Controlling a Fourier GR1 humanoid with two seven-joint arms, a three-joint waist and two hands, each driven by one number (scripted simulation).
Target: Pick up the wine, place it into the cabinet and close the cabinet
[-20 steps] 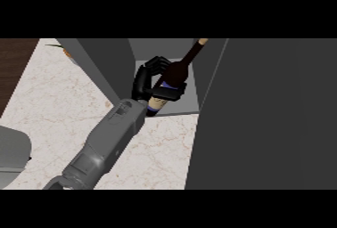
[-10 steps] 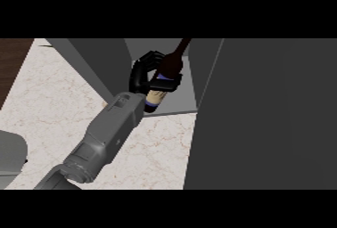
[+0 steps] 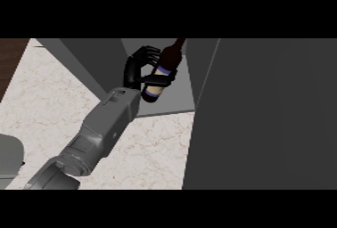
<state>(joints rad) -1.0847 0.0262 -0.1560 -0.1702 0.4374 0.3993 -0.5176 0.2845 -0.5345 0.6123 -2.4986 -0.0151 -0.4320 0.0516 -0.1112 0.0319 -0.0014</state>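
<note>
Wine bottle dark, cream label with blue bands, tilted, neck pointing up toward view's top, base toward the forearm. It sits in the open mouth of the grey cabinet, over the cabinet's floor panel; can't tell if the base touches that floor. One robot hand, black, fingers curled round the bottle's middle, thumb across the label, clamped on the bottle. Grey forearm runs from lower left up to it; which arm this is can't be told for sure from the view, read as left since it enters at the left. Cabinet wall/door panel stands left of the hand, big grey face fills the right. Marbled white table below. Dark wood strip at far left edge. Pale grey object at lower left, partly cut off.
</note>
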